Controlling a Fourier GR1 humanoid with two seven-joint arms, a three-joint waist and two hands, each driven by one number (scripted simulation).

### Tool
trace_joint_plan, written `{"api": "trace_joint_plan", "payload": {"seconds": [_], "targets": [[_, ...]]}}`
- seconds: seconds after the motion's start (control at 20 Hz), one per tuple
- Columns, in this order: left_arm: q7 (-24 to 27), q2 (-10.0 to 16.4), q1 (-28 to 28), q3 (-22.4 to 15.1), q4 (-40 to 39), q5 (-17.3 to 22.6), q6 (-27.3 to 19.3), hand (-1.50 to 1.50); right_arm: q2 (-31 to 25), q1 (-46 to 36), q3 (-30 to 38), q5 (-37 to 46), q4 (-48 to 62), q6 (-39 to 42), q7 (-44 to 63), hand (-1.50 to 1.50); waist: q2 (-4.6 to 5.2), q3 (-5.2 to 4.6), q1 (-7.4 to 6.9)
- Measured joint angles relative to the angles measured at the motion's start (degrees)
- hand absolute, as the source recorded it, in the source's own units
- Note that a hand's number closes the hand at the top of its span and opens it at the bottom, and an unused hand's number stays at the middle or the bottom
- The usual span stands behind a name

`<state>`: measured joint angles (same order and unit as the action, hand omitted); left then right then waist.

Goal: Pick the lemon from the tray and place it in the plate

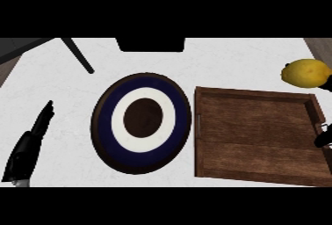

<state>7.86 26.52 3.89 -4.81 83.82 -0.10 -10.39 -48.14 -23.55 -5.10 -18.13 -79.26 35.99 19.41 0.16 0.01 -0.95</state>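
Lemon (306,73) beyond tray's (253,93) far-right corner.

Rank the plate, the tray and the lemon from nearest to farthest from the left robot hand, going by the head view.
Measured from the left robot hand, at the view's lower left:
1. Plate, at the centre, just to that hand's right.
2. Tray, on the right, beyond the plate.
3. Lemon, at the upper right, by the tray's far right corner.

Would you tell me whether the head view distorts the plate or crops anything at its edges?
Head view: the round plate looks taller than wide; the lemon reaches the right edge, and the right hand is mostly cut off there.
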Motion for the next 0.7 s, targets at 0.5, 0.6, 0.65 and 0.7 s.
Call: {"api": "trace_joint_plan", "payload": {"seconds": [0.5, 0.6, 0.65, 0.7], "targets": [[-0.1, -1.6, 0.8, 2.8, 0.6, -2.0, 2.2, 0.0, 7.7, -3.0, -0.5, 11.2, 8.7, 6.3, -6.5, -1.5, -0.09, 0.0, 0.4], [0.4, -2.7, 1.8, 2.8, 1.1, -2.8, 2.1, 0.0, 8.6, -2.6, -0.5, 13.7, 9.8, 7.2, -8.4, -1.5, -0.11, 0.0, 0.42], [0.1, -2.7, 1.8, 3.2, 1.4, -3.0, 2.5, 0.0, 9.2, -3.0, -0.4, 14.9, 10.8, 7.6, -8.9, -1.5, -0.1, 0.01, 0.43], [-0.3, -2.6, 1.3, 3.8, 1.2, -3.1, 3.0, 0.0, 10.1, -3.6, -0.4, 15.8, 11.6, 7.8, -8.9, -1.5, -0.1, 0.01, 0.46]]}}
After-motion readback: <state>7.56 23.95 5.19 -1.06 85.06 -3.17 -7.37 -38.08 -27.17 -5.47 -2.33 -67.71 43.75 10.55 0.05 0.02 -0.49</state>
